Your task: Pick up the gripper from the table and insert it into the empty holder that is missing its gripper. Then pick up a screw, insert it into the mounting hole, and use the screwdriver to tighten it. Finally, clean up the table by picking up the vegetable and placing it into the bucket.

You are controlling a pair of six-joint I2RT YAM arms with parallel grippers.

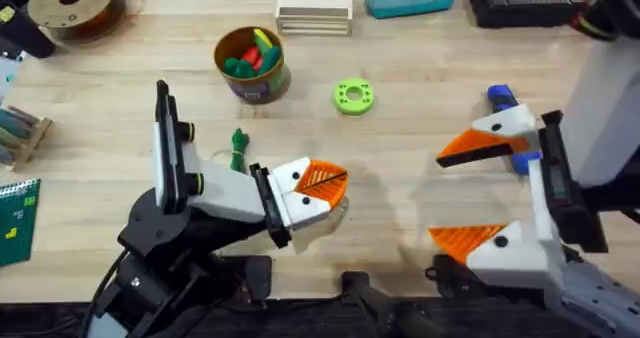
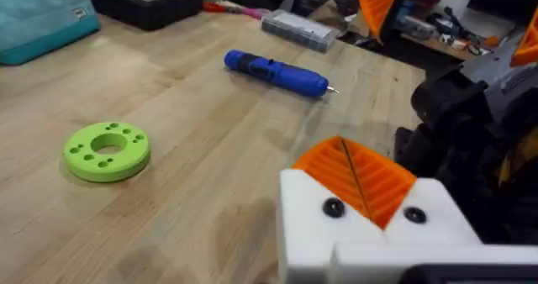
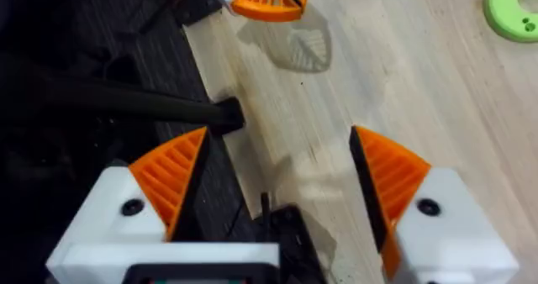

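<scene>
A: Where do your 2 grippers stand?

B: Your left gripper (image 1: pixel 322 186) sits low over the table (image 1: pixel 420 178) near the front middle, its jaws pressed together with nothing between them; the orange pads meet in 1 seam in the left wrist view. Your right gripper (image 1: pixel 482 193) hangs over the right side, its jaws spread wide and holding nothing, bare wood showing between the 2 orange pads (image 3: pixel 387 170) in the right wrist view.

A: And the task's things?

B: The screwdriver (image 1: pixel 510 128) lies flat at the right, partly hidden behind your right gripper's upper finger; the left wrist view shows it whole (image 2: pixel 276 72), its metal bit pointing away from the green ring (image 2: pixel 107 150). The vegetable (image 1: pixel 238 148) lies on the wood just beside your left arm, in front of the bucket (image 1: pixel 252 64). The bucket stands upright toward the back left of centre, with red, yellow and green toy vegetables (image 1: pixel 252 56) heaped inside. The green ring lies flat between bucket and screwdriver, well apart from both.
</scene>
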